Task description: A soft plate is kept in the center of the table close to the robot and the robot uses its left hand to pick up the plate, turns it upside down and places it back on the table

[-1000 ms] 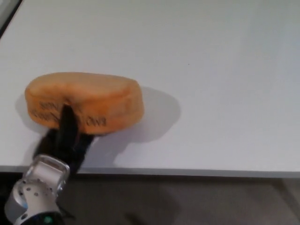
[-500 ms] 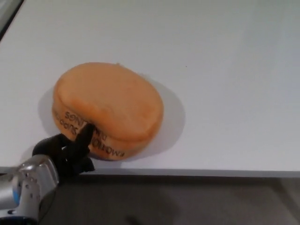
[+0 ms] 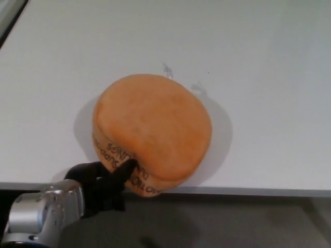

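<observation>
Left hand [image 3: 103,186] pushes the orange plate [image 3: 155,124] (soft, round, black lettering along its rim).

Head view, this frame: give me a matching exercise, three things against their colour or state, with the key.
Things:
1. plate
2. left hand
3. table

Descriptions:
A. white, its near edge running across the bottom of the picture
B. orange, with dark lettering on its side wall
C. black, a finger on the lettered side wall, silver wrist behind it

Pairs: 1-B, 2-C, 3-A

The right hand does not show in this view.
</observation>
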Robot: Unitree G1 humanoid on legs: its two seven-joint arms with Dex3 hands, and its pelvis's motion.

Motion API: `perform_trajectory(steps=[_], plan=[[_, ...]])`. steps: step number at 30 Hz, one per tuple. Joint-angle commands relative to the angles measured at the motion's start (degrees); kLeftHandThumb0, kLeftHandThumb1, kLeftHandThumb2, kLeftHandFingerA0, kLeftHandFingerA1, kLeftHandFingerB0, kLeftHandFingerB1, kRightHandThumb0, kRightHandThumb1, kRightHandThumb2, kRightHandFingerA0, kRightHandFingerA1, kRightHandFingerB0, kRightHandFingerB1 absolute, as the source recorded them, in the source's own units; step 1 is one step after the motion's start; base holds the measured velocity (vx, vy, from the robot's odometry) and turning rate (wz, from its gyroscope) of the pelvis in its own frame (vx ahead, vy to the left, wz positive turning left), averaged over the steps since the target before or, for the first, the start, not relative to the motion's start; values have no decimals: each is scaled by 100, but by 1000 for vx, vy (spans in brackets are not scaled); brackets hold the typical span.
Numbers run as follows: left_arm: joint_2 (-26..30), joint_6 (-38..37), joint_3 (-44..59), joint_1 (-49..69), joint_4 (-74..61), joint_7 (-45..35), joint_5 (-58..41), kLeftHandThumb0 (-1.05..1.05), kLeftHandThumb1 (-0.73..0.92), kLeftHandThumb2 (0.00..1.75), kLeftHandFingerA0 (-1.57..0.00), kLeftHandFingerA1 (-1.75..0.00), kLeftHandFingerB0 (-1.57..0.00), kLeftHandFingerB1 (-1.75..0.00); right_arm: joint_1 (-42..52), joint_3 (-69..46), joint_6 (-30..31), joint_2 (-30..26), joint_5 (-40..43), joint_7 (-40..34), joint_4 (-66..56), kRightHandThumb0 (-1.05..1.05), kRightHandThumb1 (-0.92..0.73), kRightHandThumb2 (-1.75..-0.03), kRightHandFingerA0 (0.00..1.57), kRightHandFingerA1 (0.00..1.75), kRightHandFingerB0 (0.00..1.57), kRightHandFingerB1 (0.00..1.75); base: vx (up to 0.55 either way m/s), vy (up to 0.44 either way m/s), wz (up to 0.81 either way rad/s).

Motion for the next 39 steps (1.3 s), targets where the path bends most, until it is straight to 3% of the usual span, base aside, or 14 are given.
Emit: perform_trajectory(steps=[1, 17, 18, 19, 20, 21, 22, 23, 24, 25, 26, 31, 36, 39], plan=[[-33, 355, -67, -53, 112, -39, 237, -44, 88, 66, -108, -175, -78, -175, -2, -40, 76, -92, -1, -34, -6, -80, -89, -68, 46, 42, 30, 33, 0, 0, 0], [-217, 352, 483, -149, 113, -51, 134, -52, 88, 68, -105, -175, -74, -174, -22, -56, 223, -68, 55, -50, -120, -80, -89, -67, 46, 43, 29, 33, 0, 0, 0], [-309, 416, 729, -173, 119, 14, 13, -59, 86, 67, -101, -175, -80, -157, -18, -54, 229, -55, 51, -64, -134, -80, -89, -67, 46, 43, 29, 33, 0, 0, 0], [-352, 498, 927, -202, 99, -25, -120, -71, 87, 72, -64, -155, -53, -134, -19, -54, 221, -53, 46, -69, -131, -81, -89, -67, 46, 43, 29, 33, 0, 0, 0], [-370, 593, 1084, -235, 60, -130, -226, -71, 87, 72, -64, -155, -53, -134, -23, -54, 207, -57, 40, -66, -121, -81, -89, -67, 46, 43, 29, 33, 0, 0, 0], [-312, 609, 1024, -289, 50, -178, -130, -78, 91, 67, -46, -113, -47, -83, -43, -57, 217, -63, 50, -59, -102, -81, -89, -67, 46, 43, 29, 33, 0, 0, 0], [-280, 645, 998, -310, 20, -214, -94, -82, 91, 67, -40, -80, -30, -51, -41, -57, 226, -63, 56, -57, -113, -81, -89, -67, 46, 43, 29, 33, 0, 0, 0], [-235, 686, 957, -330, -20, -258, -64, -82, 91, 67, -40, -80, -30, -51, -36, -57, 237, -61, 63, -55, -131, -81, -89, -67, 46, 43, 29, 33, 0, 0, 0], [-136, 755, 831, -363, -119, -345, -8, -88, 74, 109, -27, -60, -8, -41, -22, -67, 205, -71, 44, -65, -139, -81, -89, -67, 46, 44, 29, 34, 0, 0, 0], [-26, 778, 729, -389, -186, -453, 23, -94, 78, 118, -7, -35, 0, -15, -27, -69, 215, -71, 39, -75, -133, -82, -89, -67, 47, 44, 30, 34, 0, 0, 0], [140, 812, 606, -438, -280, -610, 56, -98, 81, 119, 0, -24, 0, -8, -35, -66, 228, -74, 32, -81, -126, -81, -89, -67, 46, 44, 30, 33, 0, 0, 0], [477, 846, 446, -576, -385, -834, 116, -101, 78, 115, 0, -16, 0, 0, -25, -44, 204, -63, 22, -74, -121, -82, -89, -68, 46, 44, 29, 34, 0, 0, 0], [731, 1069, 476, -872, -436, -951, 67, -99, 79, 113, 0, -18, 0, 0, 9, -67, 243, -57, 82, -57, -163, -81, -89, -67, 46, 45, 29, 34, 0, 0, 0], [912, 1308, 468, -1025, -478, -1050, 11, -105, 85, 122, 0, -18, 0, -3, -1, -49, 184, -38, 46, -75, -111, -81, -89, -67, 46, 45, 31, 34, 0, 0, 0]])
